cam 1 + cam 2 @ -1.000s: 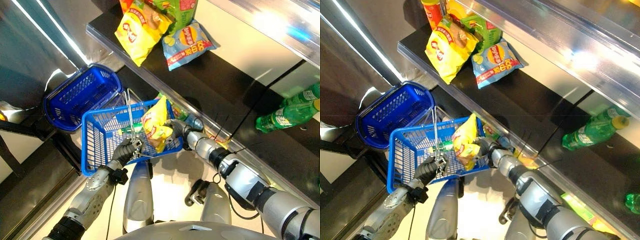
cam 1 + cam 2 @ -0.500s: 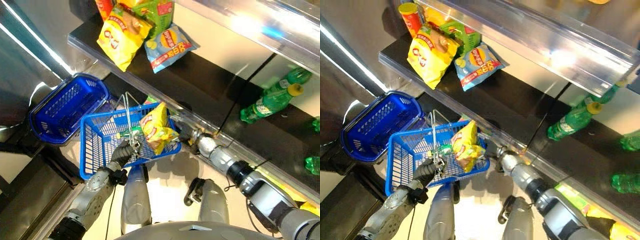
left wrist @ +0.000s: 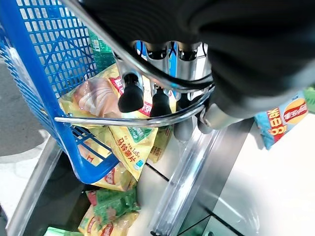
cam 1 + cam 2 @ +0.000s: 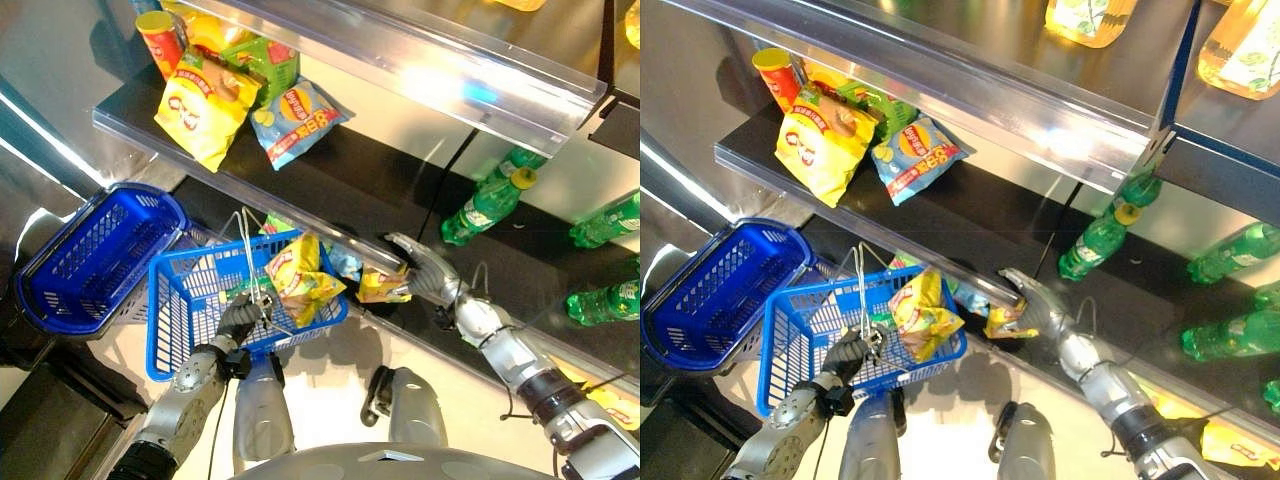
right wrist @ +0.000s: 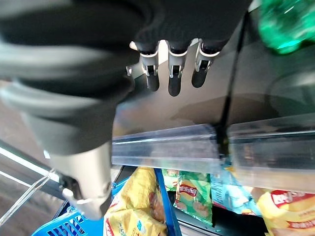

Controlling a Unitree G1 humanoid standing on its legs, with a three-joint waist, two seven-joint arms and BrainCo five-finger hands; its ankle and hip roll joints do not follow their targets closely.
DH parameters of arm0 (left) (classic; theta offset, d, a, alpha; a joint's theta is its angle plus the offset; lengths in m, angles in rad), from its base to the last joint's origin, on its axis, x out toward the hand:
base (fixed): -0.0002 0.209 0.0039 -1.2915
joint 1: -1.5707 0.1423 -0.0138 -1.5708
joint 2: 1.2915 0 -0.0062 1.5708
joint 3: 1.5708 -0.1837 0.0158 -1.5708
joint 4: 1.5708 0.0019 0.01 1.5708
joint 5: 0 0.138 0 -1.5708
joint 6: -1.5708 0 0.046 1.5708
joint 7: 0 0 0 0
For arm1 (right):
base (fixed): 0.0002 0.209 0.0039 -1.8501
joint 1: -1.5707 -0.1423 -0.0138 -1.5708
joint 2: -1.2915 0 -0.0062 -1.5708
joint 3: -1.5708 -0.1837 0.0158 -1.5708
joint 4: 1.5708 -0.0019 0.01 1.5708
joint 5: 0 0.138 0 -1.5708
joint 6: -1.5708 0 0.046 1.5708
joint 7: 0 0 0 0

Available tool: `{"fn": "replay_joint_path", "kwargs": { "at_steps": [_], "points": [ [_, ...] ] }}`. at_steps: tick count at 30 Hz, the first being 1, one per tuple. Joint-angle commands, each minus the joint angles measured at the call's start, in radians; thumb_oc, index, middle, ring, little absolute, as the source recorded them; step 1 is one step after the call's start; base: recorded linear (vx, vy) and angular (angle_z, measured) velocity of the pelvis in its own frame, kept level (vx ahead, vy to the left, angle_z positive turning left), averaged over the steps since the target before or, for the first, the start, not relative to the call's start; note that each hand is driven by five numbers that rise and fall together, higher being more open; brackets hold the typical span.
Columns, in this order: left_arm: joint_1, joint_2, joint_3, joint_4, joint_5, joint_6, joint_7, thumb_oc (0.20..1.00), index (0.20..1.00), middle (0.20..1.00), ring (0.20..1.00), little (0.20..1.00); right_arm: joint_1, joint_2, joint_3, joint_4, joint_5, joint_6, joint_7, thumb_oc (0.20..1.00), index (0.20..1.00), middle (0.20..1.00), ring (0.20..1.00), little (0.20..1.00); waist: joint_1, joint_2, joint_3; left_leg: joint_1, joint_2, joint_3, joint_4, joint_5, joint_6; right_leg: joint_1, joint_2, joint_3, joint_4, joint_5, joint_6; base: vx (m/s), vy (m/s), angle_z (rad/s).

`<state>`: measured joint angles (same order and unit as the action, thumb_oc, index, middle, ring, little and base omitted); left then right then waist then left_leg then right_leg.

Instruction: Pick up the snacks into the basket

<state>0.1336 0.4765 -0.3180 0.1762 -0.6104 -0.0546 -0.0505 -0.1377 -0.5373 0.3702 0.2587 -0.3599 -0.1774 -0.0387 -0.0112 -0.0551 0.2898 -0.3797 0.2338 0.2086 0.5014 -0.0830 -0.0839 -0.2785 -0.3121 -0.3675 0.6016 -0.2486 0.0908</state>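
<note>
My left hand (image 4: 240, 318) is shut on the wire handle (image 3: 123, 120) of a blue basket (image 4: 185, 320), held below the shelf's front edge. A yellow chip bag (image 4: 300, 285) lies in the basket's right end, sticking up over its rim, with more packets under it (image 3: 125, 147). To the basket's right, my right hand (image 4: 425, 275) is open with straight fingers (image 5: 170, 73) and holds nothing. It hovers at the clear shelf rail (image 5: 197, 147), next to a small yellow packet (image 4: 383, 285). On the upper shelf lie a yellow bag (image 4: 200, 100), a blue bag (image 4: 295, 115) and a green bag (image 4: 255, 60).
A second blue basket (image 4: 90, 255) stands to the left of the held one. A red tube can (image 4: 160, 35) stands at the shelf's far left. Green bottles (image 4: 490, 205) stand on the dark shelf at the right. More packets lie on the low shelf (image 5: 194, 196).
My right hand drew away from the yellow chip bag, which rests in the basket, to the right toward the shelf. The camera has tilted up.
</note>
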Motion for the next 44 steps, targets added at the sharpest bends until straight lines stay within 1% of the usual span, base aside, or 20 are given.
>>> {"fn": "replay_joint_path", "kwargs": {
  "at_steps": [1, 6, 7, 14, 15, 16, 18, 21, 26, 27, 28, 29, 30, 31, 33, 34, 35, 36, 40, 44],
  "points": [
    [-0.052, -0.014, 0.037, -0.057, 0.072, -0.155, -0.028, 0.2, 0.2, 0.2, 0.2, 0.2, -0.003, 0.006, -0.005, 0.007, 0.061, -0.053, 0.019, 1.0, 1.0, 1.0, 1.0, 1.0, 0.002, -0.007, -0.061, 0.066, 0.009, -0.002, -0.073, 0.027, 0.009, 0.018, -0.03, 0.015, -0.177, 0.246, 0.097, 0.07, 0.008, -0.1],
    [-0.045, -0.058, 0.043, 0.068, 0.108, -0.164, -0.027, 0.2, 0.2, 0.2, 0.2, 0.2, 0.063, 0.084, -0.009, 0.15, 0.212, -0.057, 0.052, 1.0, 1.0, 1.0, 1.0, 1.0, -0.011, -0.011, -0.094, 0.168, -0.014, 0.033, -0.218, 0.076, 0.007, 0.101, -0.012, 0.011, -0.315, 0.302, 0.108, 0.1, 0.033, -0.24],
    [-0.04, -0.08, 0.049, 0.132, 0.128, -0.166, -0.027, 0.2, 0.2, 0.2, 0.2, 0.2, 0.104, 0.128, -0.018, 0.208, 0.309, -0.054, 0.074, 1.0, 1.0, 1.0, 1.0, 1.0, -0.02, -0.013, -0.112, 0.213, -0.029, 0.054, -0.277, 0.094, 0.004, 0.132, -0.002, 0.015, -0.366, 0.329, 0.115, 0.06, 0.034, -0.16],
    [-0.037, -0.145, 0.083, 0.318, 0.175, -0.183, -0.026, 0.2, 0.2, 0.2, 0.2, 0.2, 0.169, 0.212, -0.028, 0.369, 0.475, -0.043, 0.126, 1.0, 1.0, 1.0, 1.0, 1.0, -0.032, -0.017, -0.172, 0.332, -0.075, 0.102, -0.454, 0.144, 0.002, 0.207, 0.033, 0.038, -0.524, 0.381, 0.123, 0.09, 0.052, -0.29],
    [-0.032, -0.165, 0.098, 0.369, 0.191, -0.191, -0.02, 0.2, 0.2, 0.2, 0.2, 0.2, 0.177, 0.232, -0.039, 0.427, 0.516, -0.035, 0.135, 1.0, 1.0, 1.0, 1.0, 1.0, -0.027, -0.017, -0.194, 0.354, -0.1, 0.079, -0.486, 0.143, 0.007, 0.215, 0.041, 0.061, -0.557, 0.389, 0.124, 0.04, 0.052, -0.29],
    [-0.033, -0.165, 0.098, 0.37, 0.192, -0.191, -0.02, 0.2, 0.2, 0.2, 0.2, 0.2, 0.177, 0.232, -0.039, 0.427, 0.516, -0.035, 0.135, 1.0, 1.0, 1.0, 1.0, 1.0, -0.027, -0.018, -0.195, 0.351, -0.1, 0.08, -0.487, 0.146, 0.008, 0.212, 0.041, 0.062, -0.558, 0.391, 0.124, 0.06, 0.095, -0.41],
    [-0.037, -0.178, 0.108, 0.407, 0.208, -0.204, -0.011, 0.2, 0.2, 0.2, 0.2, 0.2, 0.182, 0.24, -0.065, 0.455, 0.57, -0.029, 0.15, 1.0, 1.0, 1.0, 1.0, 1.0, -0.012, -0.023, -0.188, 0.358, -0.172, -0.064, -0.475, 0.108, 0.024, 0.214, 0.04, 0.109, -0.556, 0.399, 0.119, 0.01, 0.063, -0.52],
    [-0.047, -0.188, 0.111, 0.431, 0.212, -0.201, -0.01, 0.2, 0.2, 0.2, 0.2, 0.2, 0.196, 0.258, -0.11, 0.49, 0.647, -0.027, 0.159, 1.0, 1.0, 1.0, 1.0, 1.0, -0.027, -0.028, -0.186, 0.344, -0.194, -0.083, -0.475, 0.096, 0.029, 0.214, 0.035, 0.121, -0.558, 0.42, 0.122, -0.02, 0.051, -0.57],
    [-0.044, -0.219, 0.113, 0.515, 0.22, -0.204, -0.017, 0.2, 0.2, 0.2, 0.2, 0.2, 0.219, 0.313, -0.178, 0.592, 0.764, -0.01, 0.16, 1.0, 1.0, 1.0, 1.0, 1.0, -0.04, -0.017, -0.22, 0.372, -0.228, -0.023, -0.545, 0.111, 0.045, 0.211, 0.026, 0.146, -0.642, 0.489, 0.146, 0.01, 0.089, -0.21],
    [-0.04, -0.226, 0.116, 0.516, 0.221, -0.203, -0.014, 0.2, 0.2, 0.2, 0.2, 0.2, 0.213, 0.323, -0.181, 0.612, 0.77, -0.009, 0.162, 1.0, 1.0, 1.0, 1.0, 1.0, -0.036, -0.014, -0.222, 0.375, -0.229, -0.006, -0.552, 0.113, 0.047, 0.203, 0.027, 0.148, -0.645, 0.496, 0.149, -0.11, 0.074, -0.5],
    [-0.036, -0.226, 0.123, 0.519, 0.224, -0.204, -0.007, 0.2, 0.2, 0.2, 0.2, 0.2, 0.181, 0.342, -0.182, 0.662, 0.788, -0.009, 0.143, 1.0, 1.0, 1.0, 1.0, 1.0, -0.013, 0.002, -0.216, 0.379, -0.211, 0.037, -0.563, 0.126, 0.052, 0.191, 0.012, 0.076, -0.605, 0.478, 0.144, -0.17, 0.053, -0.69],
    [-0.038, -0.223, 0.129, 0.511, 0.22, -0.201, -0.003, 0.2, 0.2, 0.2, 0.2, 0.2, 0.152, 0.353, -0.185, 0.689, 0.804, -0.007, 0.13, 1.0, 1.0, 1.0, 1.0, 1.0, 0.017, 0.021, -0.204, 0.379, -0.188, 0.074, -0.563, 0.133, 0.051, 0.207, -0.008, -0.033, -0.545, 0.431, 0.126, -0.15, 0.031, -1.33],
    [-0.039, -0.223, 0.129, 0.51, 0.22, -0.2, -0.002, 0.2, 0.2, 0.2, 0.2, 0.2, 0.151, 0.352, -0.185, 0.69, 0.804, -0.008, 0.13, 1.0, 1.0, 1.0, 1.0, 1.0, 0.017, 0.022, -0.2, 0.382, -0.187, 0.073, -0.563, 0.133, 0.051, 0.208, -0.008, -0.034, -0.541, 0.428, 0.126, -0.13, 0.044, -1.67],
    [-0.041, -0.224, 0.129, 0.51, 0.217, -0.197, -0.001, 0.2, 0.2, 0.2, 0.2, 0.2, 0.13, 0.359, -0.181, 0.708, 0.809, -0.006, 0.127, 1.0, 1.0, 1.0, 1.0, 1.0, 0.027, 0.028, -0.195, 0.376, -0.181, 0.085, -0.561, 0.142, 0.053, 0.223, -0.005, -0.067, -0.504, 0.406, 0.114, -0.08, 0.027, -1.7],
    [-0.052, -0.214, 0.136, 0.535, 0.216, -0.2, 0.003, 0.2, 0.2, 0.2, 0.2, 0.2, 0.102, 0.373, -0.17, 0.76, 0.796, -0.01, 0.122, 1.0, 1.0, 1.0, 1.0, 1.0, 0.047, 0.02, -0.188, 0.375, -0.173, 0.11, -0.557, 0.15, 0.057, 0.252, 0.028, -0.071, -0.474, 0.362, 0.099, -0.04, -0.074, -0.28],
    [-0.052, -0.219, 0.148, 0.567, 0.221, -0.205, 0.012, 0.2, 0.2, 0.2, 0.2, 0.2, 0.08, 0.389, -0.185, 0.843, 0.8, -0.011, 0.105, 1.0, 1.0, 1.0, 1.0, 1.0, 0.073, 0.003, -0.213, 0.379, -0.169, 0.121, -0.569, 0.139, 0.035, 0.318, 0.045, -0.104, -0.592, 0.368, 0.122, 0.03, -0.151, 0.25],
    [-0.052, -0.219, 0.148, 0.568, 0.221, -0.205, 0.012, 0.2, 0.2, 0.2, 0.2, 0.2, 0.08, 0.389, -0.185, 0.844, 0.8, -0.011, 0.105, 1.0, 1.0, 1.0, 1.0, 1.0, 0.073, 0.003, -0.213, 0.379, -0.169, 0.121, -0.569, 0.139, 0.035, 0.318, 0.045, -0.104, -0.593, 0.369, 0.122, -0.04, -0.173, -0.36],
    [-0.056, -0.223, 0.15, 0.583, 0.219, -0.205, 0.018, 0.2, 0.2, 0.2, 0.2, 0.2, 0.065, 0.393, -0.186, 0.869, 0.798, -0.015, 0.093, 1.0, 1.0, 1.0, 1.0, 1.0, 0.075, -0.002, -0.22, 0.358, -0.166, 0.136, -0.564, 0.166, 0.037, 0.302, 0.061, -0.088, -0.614, 0.386, 0.108, -0.05, -0.095, -0.37],
    [-0.064, -0.25, 0.172, 0.635, 0.2, -0.204, 0.031, 0.2, 0.2, 0.2, 0.2, 0.2, 0.049, 0.406, -0.226, 0.98, 0.826, -0.011, 0.059, 1.0, 1.0, 1.0, 1.0, 1.0, 0.075, 0.003, -0.246, 0.363, -0.134, 0.133, -0.572, 0.186, 0.014, 0.329, 0.103, -0.069, -0.676, 0.361, 0.091, 0.02, -0.108, -0.24],
    [-0.051, -0.262, 0.177, 0.626, 0.184, -0.202, 0.026, 0.2, 0.2, 0.2, 0.2, 0.2, 0.056, 0.41, -0.222, 0.977, 0.817, -0.013, 0.059, 1.0, 1.0, 1.0, 1.0, 1.0, 0.07, 0.006, -0.258, 0.364, -0.126, 0.122, -0.576, 0.192, 0.008, 0.338, 0.111, -0.076, -0.683, 0.354, 0.086, 0.01, -0.048, -0.02]
  ]
}}
